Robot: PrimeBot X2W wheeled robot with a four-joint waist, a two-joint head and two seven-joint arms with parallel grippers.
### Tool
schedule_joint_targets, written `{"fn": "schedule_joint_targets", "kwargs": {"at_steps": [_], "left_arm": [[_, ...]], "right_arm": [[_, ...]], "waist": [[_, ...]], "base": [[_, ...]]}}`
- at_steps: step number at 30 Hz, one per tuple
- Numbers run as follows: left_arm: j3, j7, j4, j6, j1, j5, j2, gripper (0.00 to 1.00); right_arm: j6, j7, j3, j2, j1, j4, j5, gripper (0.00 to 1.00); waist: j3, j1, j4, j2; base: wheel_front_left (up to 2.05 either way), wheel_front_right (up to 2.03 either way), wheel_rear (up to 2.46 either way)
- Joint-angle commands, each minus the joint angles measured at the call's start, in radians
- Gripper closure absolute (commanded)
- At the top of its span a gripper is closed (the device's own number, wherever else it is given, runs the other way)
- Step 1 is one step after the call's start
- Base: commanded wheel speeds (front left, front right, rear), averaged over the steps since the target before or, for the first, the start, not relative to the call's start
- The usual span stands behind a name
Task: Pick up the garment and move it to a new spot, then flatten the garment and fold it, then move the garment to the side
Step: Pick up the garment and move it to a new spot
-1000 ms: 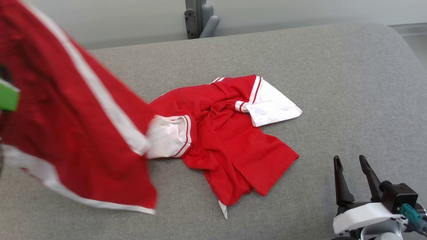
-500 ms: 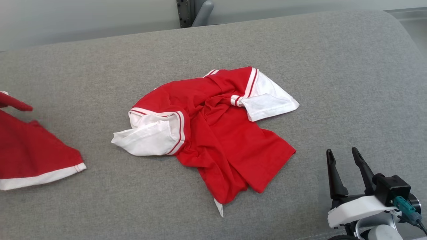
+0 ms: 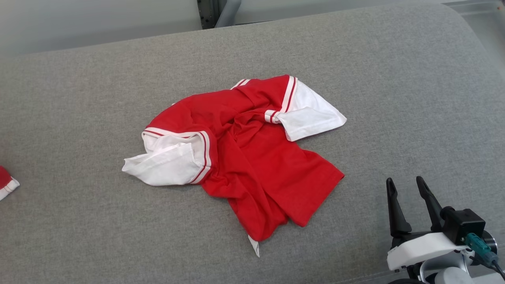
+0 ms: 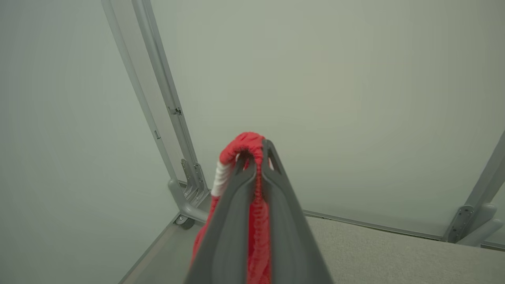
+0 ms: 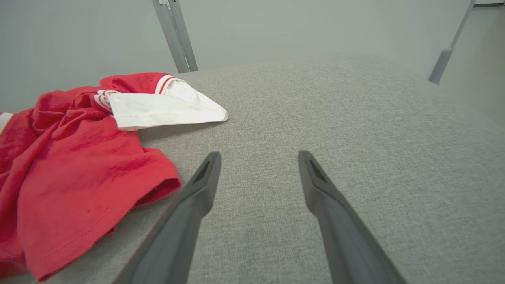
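Observation:
My left gripper (image 4: 255,152) is shut on a bunched fold of a red garment (image 4: 241,142) with white trim, held up in the air in front of a pale wall. A small corner of that red and white cloth (image 3: 6,187) shows at the left edge of the head view. A second red garment (image 3: 252,157), a shirt with white sleeves, lies crumpled in the middle of the grey padded table (image 3: 394,98). My right gripper (image 3: 405,181) stands open at the lower right, to the right of the shirt's hem (image 5: 79,165), with nothing between its fingers (image 5: 197,197).
The grey table curves down at its far and right edges. Grey metal frame posts (image 3: 213,12) rise behind it against pale wall panels. One curved post (image 4: 158,98) stands close to the left gripper.
The held red cloth has swept out to the left, from covering the left of the head view to a small corner at the edge. The camera has shifted slightly. The right gripper stays open.

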Motion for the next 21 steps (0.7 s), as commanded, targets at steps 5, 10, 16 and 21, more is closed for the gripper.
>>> {"fn": "schedule_joint_targets", "kwargs": {"at_steps": [5, 10, 16, 21], "left_arm": [[-0.023, -0.007, 0.091, -0.028, 0.086, -0.060, -0.130, 1.00], [-0.046, -0.037, 0.184, -0.039, 0.147, -0.081, -0.240, 1.00], [-0.068, -0.106, 0.286, -0.037, 0.171, -0.070, -0.317, 0.00], [-0.069, -0.195, 0.277, -0.018, 0.215, -0.056, -0.363, 0.00]], "right_arm": [[-0.001, -0.003, 0.003, -0.003, -0.011, 0.005, 0.008, 0.00], [-0.001, -0.003, 0.006, -0.003, -0.017, 0.005, -0.001, 0.00], [-0.001, -0.003, -0.003, -0.003, -0.010, 0.002, -0.010, 0.00], [-0.001, -0.003, -0.006, -0.003, 0.021, -0.005, -0.010, 0.00]], "waist": [[0.021, 0.0000, 0.007, 0.0000], [0.034, 0.0000, 0.011, 0.0000], [0.009, 0.0000, 0.029, 0.0000], [-0.039, 0.0000, 0.048, 0.0000]], "base": [[0.00, 0.00, 0.00], [0.00, 0.00, 0.00], [0.00, 0.00, 0.00], [0.00, 0.00, 0.00]]}}
